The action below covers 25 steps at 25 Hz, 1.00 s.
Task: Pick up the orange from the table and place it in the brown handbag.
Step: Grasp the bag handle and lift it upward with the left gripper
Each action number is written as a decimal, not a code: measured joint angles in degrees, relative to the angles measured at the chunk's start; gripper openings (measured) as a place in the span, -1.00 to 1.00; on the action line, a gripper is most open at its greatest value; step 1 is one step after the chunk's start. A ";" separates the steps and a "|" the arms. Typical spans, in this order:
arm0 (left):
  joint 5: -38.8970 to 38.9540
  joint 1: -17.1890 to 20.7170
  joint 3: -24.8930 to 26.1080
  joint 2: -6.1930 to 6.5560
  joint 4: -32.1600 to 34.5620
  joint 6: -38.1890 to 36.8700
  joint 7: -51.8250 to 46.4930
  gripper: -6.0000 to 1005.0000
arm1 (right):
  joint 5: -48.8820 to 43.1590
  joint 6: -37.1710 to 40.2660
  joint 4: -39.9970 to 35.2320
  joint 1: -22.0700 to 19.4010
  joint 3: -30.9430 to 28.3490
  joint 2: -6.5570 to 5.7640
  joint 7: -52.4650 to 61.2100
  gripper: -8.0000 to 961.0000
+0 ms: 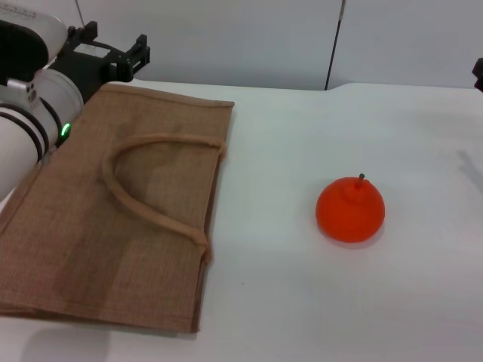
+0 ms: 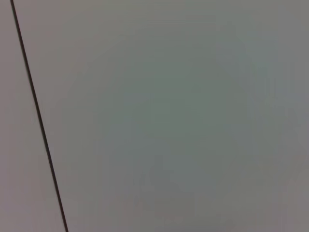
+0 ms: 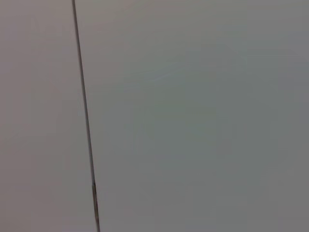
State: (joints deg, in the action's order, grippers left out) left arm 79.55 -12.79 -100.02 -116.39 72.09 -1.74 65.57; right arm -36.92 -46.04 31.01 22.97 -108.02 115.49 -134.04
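The orange [image 1: 349,210] sits upright on the white table [image 1: 302,309], right of centre, with its short dark stem pointing up. The brown handbag [image 1: 75,249] lies flat on the left of the table, a looped handle [image 1: 155,200] on top and its mouth facing the orange. My left gripper [image 1: 139,54] hangs above the bag's far edge at the upper left, well away from the orange. Only a dark sliver of my right gripper [image 1: 478,73] shows at the right edge, far from the orange. Neither wrist view shows the orange or the bag.
A grey wall [image 1: 241,38] with a dark vertical seam [image 1: 332,45] stands behind the table. Both wrist views show only this plain wall and a seam [image 2: 38,121] [image 3: 84,111]. White tabletop lies between the bag and the orange.
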 joint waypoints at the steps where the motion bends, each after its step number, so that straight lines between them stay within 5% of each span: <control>1: 0.02 0.00 0.00 0.00 0.00 0.00 0.00 0.60 | 0.00 0.00 0.00 0.02 0.00 0.00 0.00 0.85; 17: 0.35 -0.15 0.17 0.02 -0.01 -0.15 -0.18 0.60 | 0.00 -0.01 0.02 0.22 0.13 0.00 0.00 0.85; 25: 2.40 0.44 3.64 0.20 3.09 11.10 -0.80 0.60 | 0.00 -0.02 -0.63 0.42 0.28 -0.13 0.06 0.85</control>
State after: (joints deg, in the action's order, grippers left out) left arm 81.96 -12.35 -96.38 -116.19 75.18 9.36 64.77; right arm -36.91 -46.06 30.38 23.39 -107.74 115.36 -133.98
